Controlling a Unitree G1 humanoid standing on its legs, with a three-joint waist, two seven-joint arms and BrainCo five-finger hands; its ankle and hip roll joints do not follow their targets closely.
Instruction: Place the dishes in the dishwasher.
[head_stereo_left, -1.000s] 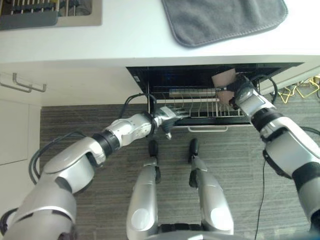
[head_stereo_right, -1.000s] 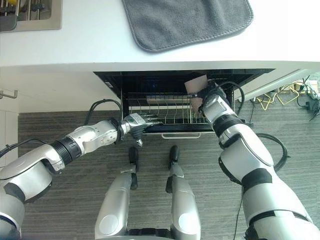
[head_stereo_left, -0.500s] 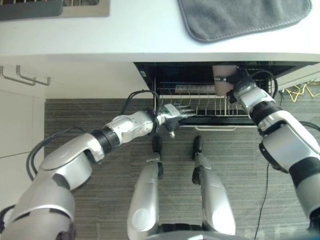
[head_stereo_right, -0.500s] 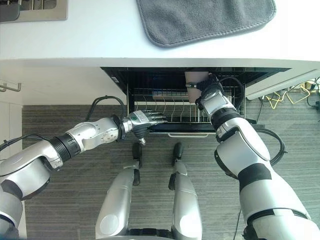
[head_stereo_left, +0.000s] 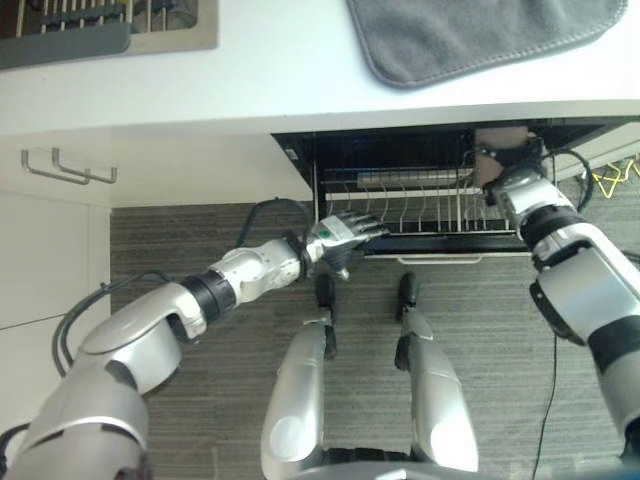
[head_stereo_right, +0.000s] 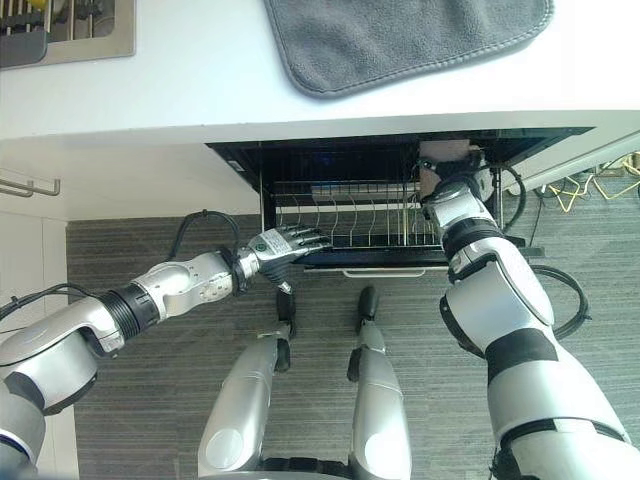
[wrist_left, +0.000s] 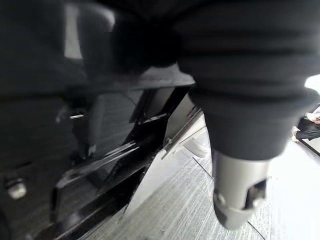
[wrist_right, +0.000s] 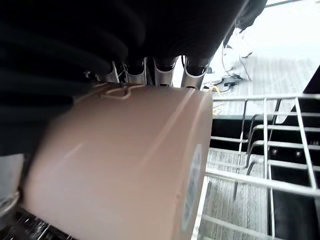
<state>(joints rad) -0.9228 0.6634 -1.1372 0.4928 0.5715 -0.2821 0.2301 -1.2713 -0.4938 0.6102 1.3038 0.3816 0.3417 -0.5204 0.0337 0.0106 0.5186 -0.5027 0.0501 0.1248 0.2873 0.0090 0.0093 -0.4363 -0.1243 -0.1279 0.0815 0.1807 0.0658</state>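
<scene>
The right hand (wrist_right: 150, 60) grips a tan cup (wrist_right: 120, 165) above the dishwasher rack (head_stereo_right: 350, 215), not yet released, while the left hand (head_stereo_right: 285, 243), fingers extended, rests at the rack's front edge.

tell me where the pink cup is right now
The pink cup is in the right hand, at the right end of the dishwasher rack, just under the counter edge.

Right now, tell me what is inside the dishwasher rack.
The wire dishwasher rack shows bare tines. At its right end, the right hand holds a beige cup over it. The counter hides the back.
</scene>
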